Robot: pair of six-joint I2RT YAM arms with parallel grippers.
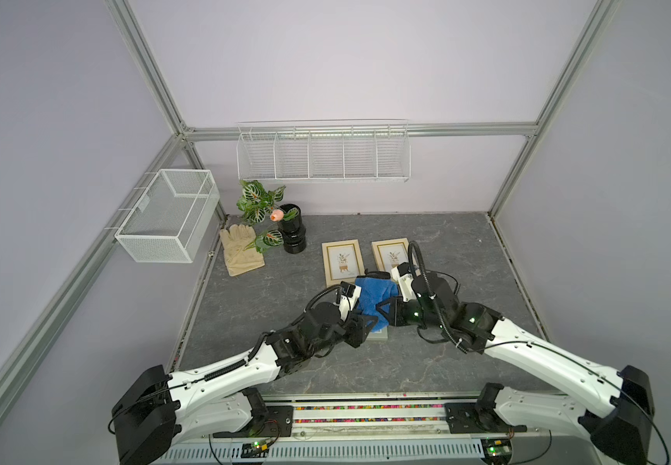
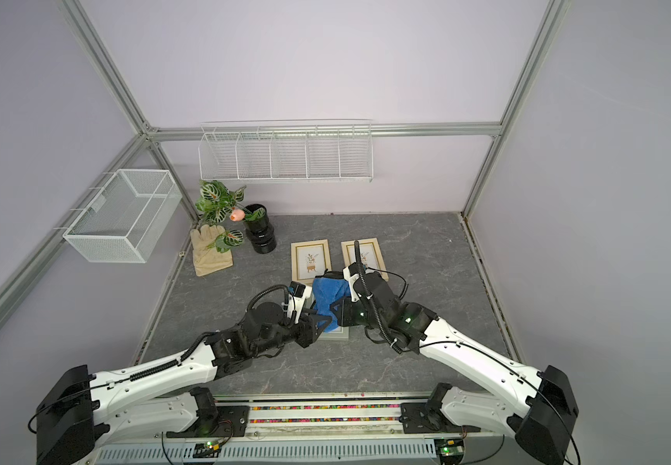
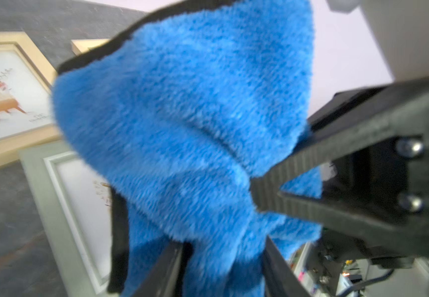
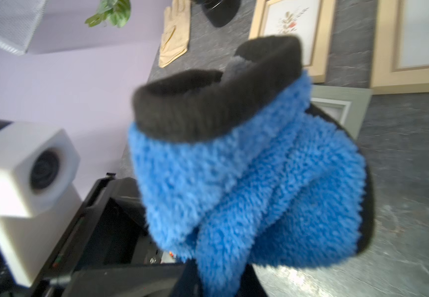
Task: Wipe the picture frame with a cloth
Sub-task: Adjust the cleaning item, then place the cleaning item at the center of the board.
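R gripper (image 3: 262,195) pinches cloth (image 3: 182,123); L gripper (image 3: 223,246) jaws apart.

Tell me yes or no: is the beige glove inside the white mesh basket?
No, the beige glove lies flat on the grey table beside the black vase, outside the mesh basket.

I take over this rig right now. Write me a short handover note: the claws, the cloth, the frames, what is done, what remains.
Right claw: shut on the cloth.
Left claw: open, cloth hanging between its fingers.
Cloth: held up over the grey frame; two gold frames lie farther back.
Done: cloth picked up.
Left: probably pull the left claw clear, lower the cloth, wipe the frame.
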